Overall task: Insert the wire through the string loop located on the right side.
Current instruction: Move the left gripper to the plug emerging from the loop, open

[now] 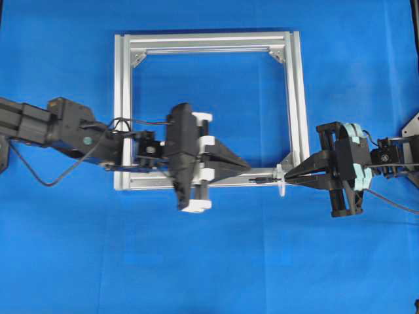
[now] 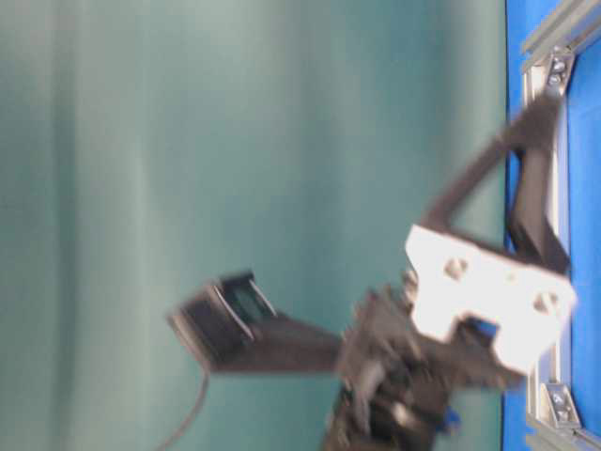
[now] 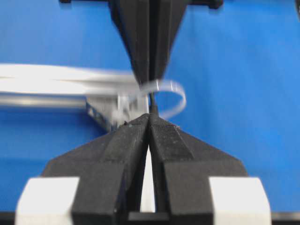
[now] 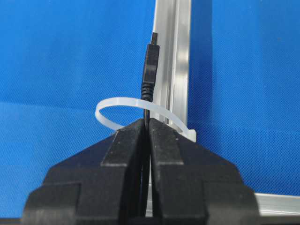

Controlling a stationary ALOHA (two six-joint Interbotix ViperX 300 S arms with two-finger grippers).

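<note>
A silver frame [image 1: 296, 98] lies on a blue table [image 1: 209, 275]. At its lower right corner, the whitish loop [image 4: 140, 105] stands on the bar. The thin black wire [image 4: 150, 70] lies along that bar, its plug already poking through the loop. The right gripper [image 4: 146, 123] pinches the wire just behind the loop. The left gripper [image 1: 249, 171], pressed shut, faces the plug end-on, nearest to it.

Wire [image 4: 149, 70] fills string loop [image 4: 112, 105]; frame bar [image 4: 176, 61] crowds it.
</note>
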